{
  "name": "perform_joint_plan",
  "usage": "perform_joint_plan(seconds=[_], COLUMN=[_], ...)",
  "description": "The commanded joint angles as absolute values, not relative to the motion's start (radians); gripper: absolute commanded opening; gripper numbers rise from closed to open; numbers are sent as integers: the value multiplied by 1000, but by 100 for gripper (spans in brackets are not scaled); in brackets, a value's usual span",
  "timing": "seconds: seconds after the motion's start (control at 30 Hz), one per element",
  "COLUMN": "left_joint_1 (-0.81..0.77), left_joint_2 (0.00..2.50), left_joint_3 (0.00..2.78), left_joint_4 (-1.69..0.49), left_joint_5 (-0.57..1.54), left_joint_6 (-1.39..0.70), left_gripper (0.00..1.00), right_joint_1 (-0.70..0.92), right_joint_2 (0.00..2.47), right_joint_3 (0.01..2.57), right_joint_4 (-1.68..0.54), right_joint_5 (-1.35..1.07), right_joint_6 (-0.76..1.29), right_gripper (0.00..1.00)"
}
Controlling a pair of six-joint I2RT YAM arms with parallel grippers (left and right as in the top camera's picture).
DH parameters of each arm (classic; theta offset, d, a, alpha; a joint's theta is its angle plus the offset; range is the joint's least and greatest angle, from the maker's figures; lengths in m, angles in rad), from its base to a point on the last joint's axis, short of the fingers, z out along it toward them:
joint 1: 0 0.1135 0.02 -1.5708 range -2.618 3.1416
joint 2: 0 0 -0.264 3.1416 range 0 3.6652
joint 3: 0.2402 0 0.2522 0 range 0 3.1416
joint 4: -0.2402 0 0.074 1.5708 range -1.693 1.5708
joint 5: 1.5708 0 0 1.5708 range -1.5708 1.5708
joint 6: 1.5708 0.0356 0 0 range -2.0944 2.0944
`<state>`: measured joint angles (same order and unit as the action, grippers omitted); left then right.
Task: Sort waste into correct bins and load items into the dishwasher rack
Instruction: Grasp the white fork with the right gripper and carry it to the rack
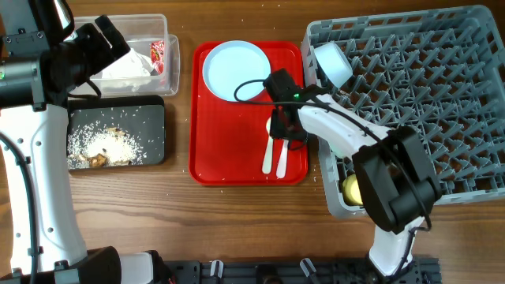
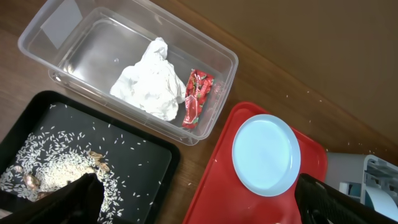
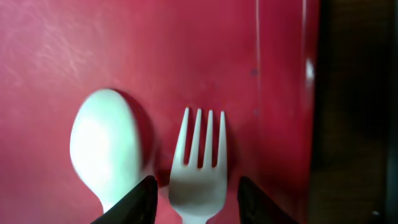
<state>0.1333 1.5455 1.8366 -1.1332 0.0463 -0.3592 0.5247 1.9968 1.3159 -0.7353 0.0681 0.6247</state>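
Observation:
My right gripper (image 1: 279, 128) (image 3: 198, 202) is open and low over the red serving tray (image 1: 213, 158), its fingers either side of the white fork (image 3: 199, 168) (image 1: 281, 160). The white spoon (image 3: 106, 146) (image 1: 267, 156) lies just left of the fork. The pale blue plate (image 1: 229, 67) (image 2: 266, 154) sits at the tray's back. My left gripper (image 2: 205, 208) is open and empty, above the clear tub (image 1: 170, 75) (image 2: 74, 37), which holds the napkin (image 2: 149, 81) and the red wrapper (image 2: 196, 96). Rice with scraps (image 1: 106, 146) (image 2: 56, 168) lies in the black tray (image 1: 154, 118).
The grey rack (image 1: 426, 95) fills the right side. A pale bowl (image 1: 331, 63) leans in its back left corner and a yellow cup (image 1: 351, 188) sits in its front left corner under my right arm. Loose rice grains dot the table by the trays.

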Motion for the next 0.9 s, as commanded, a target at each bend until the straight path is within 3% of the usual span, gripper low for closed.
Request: perform_joint_plan(seconds=[0.0, 0.37, 0.63, 0.77, 0.87], left_joint_1=[141, 141, 141, 141, 141], left_joint_2=[1545, 1545, 1545, 1545, 1545], left_joint_3=[1831, 1831, 1831, 1831, 1831], left_joint_4=[-1131, -1131, -1131, -1131, -1131], left_joint_5=[33, 33, 33, 33, 33], left_joint_6=[-344, -344, -344, -344, -344], left_gripper=[100, 100, 100, 100, 100], right_joint_1=[526, 526, 472, 352, 246], right_joint_2=[2009, 2046, 1766, 1607, 1598], right_joint_3=[1313, 1339, 1552, 1552, 1548], right_joint_4=[-729, -696, -904, -926, -935], right_joint_5=[47, -85, -66, 272, 296], right_joint_6=[655, 599, 282, 165, -84], right_gripper=[38, 11, 11, 12, 15])
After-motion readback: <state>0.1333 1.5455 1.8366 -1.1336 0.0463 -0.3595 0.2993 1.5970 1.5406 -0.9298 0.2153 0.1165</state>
